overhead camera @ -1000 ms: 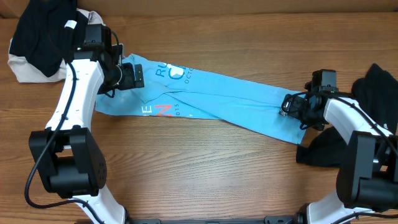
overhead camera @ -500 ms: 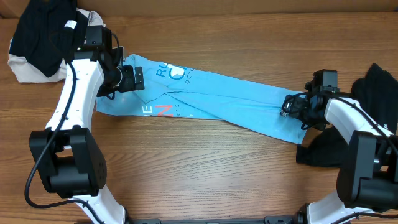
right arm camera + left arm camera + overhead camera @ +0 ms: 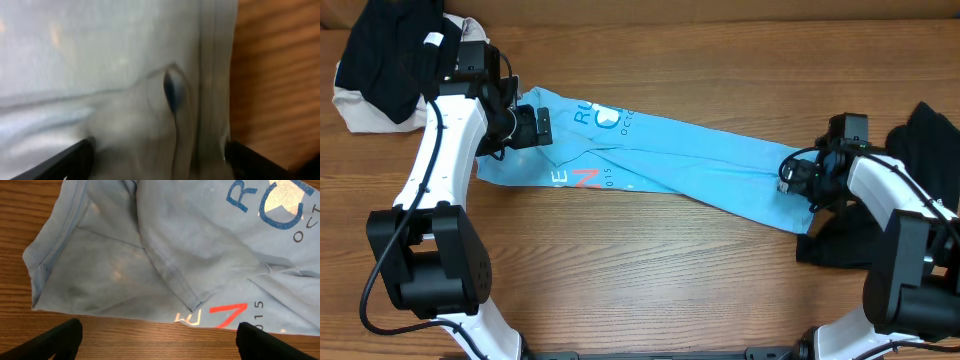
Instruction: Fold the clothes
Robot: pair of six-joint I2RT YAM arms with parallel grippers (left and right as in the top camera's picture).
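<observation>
The light blue T-shirt (image 3: 690,160) lies stretched in a long band across the table, lettering near its left end. My left gripper (image 3: 542,123) hovers over the shirt's upper left part. In the left wrist view the fingers (image 3: 160,340) are wide apart and empty, with the shirt (image 3: 150,255) and its red and white letters just ahead. My right gripper (image 3: 786,178) is at the shirt's right end. In the right wrist view its fingers (image 3: 160,157) are spread wide with the shirt's hem (image 3: 100,75) lying between them, not pinched.
A black garment (image 3: 385,45) lies on a beige one (image 3: 355,112) at the back left corner. More black clothes (image 3: 930,140) lie at the right edge, by the right arm. Bare wood table (image 3: 640,290) runs along the front.
My right gripper has shifted slightly along the shirt's end. The left arm and the shirt have not visibly moved.
</observation>
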